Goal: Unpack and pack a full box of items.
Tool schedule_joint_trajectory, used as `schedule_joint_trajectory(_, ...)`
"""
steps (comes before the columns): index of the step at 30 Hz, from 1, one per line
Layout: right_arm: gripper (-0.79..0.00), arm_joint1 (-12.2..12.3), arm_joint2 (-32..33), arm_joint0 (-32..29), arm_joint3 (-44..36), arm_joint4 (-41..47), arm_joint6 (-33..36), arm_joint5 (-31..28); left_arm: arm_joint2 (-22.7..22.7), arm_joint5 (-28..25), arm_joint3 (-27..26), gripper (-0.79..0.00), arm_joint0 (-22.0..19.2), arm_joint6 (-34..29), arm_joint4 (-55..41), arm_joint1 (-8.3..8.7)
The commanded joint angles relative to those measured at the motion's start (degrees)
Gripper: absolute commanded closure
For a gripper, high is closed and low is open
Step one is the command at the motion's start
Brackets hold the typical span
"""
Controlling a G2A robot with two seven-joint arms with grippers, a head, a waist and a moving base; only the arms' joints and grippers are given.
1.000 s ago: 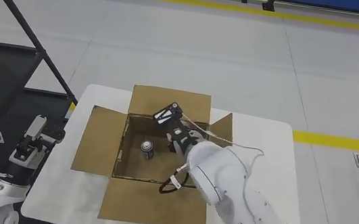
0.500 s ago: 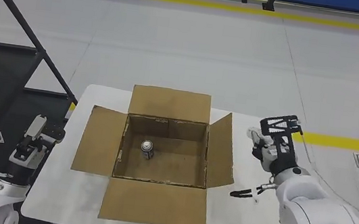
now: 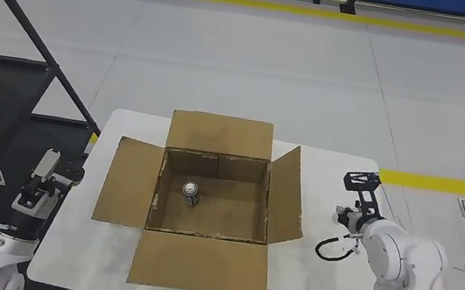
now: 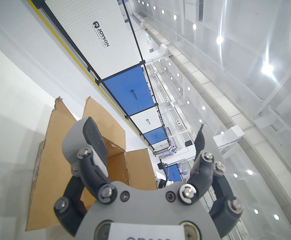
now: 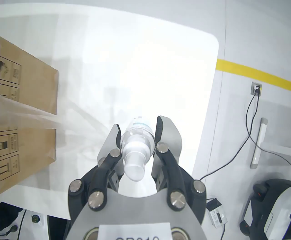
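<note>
Your right claw (image 5: 138,123) has pale grey fingers (image 5: 169,134) on black links (image 5: 100,172), with silver screws (image 5: 196,185) and a white label (image 5: 135,231). Your left claw (image 4: 145,125) matches, its pads (image 4: 94,134) ribbed black. Your right arm (image 3: 406,265) is glossy white, trailing a looped black cable (image 3: 329,249).

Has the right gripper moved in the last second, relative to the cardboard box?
Yes. In the top view the right gripper, shut on a bottle, went from over the open box to over the table, past the right flap.
</note>
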Motion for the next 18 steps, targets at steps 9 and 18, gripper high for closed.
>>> schedule_joint_trajectory(9, -0.086, 0.85, 3.2, 0.35, 9.2, 2.44, -5.61, -1.01, 0.0, 0.0, 0.0, -0.785, 0.0, 0.0, 0.0, 0.0)
schedule_joint_trajectory(18, -0.677, 1.42, 3.02, 1.8, 12.18, 3.19, -5.9, -1.46, 0.0, 0.0, 0.0, -0.785, 0.0, 0.0, 0.0, 0.0)
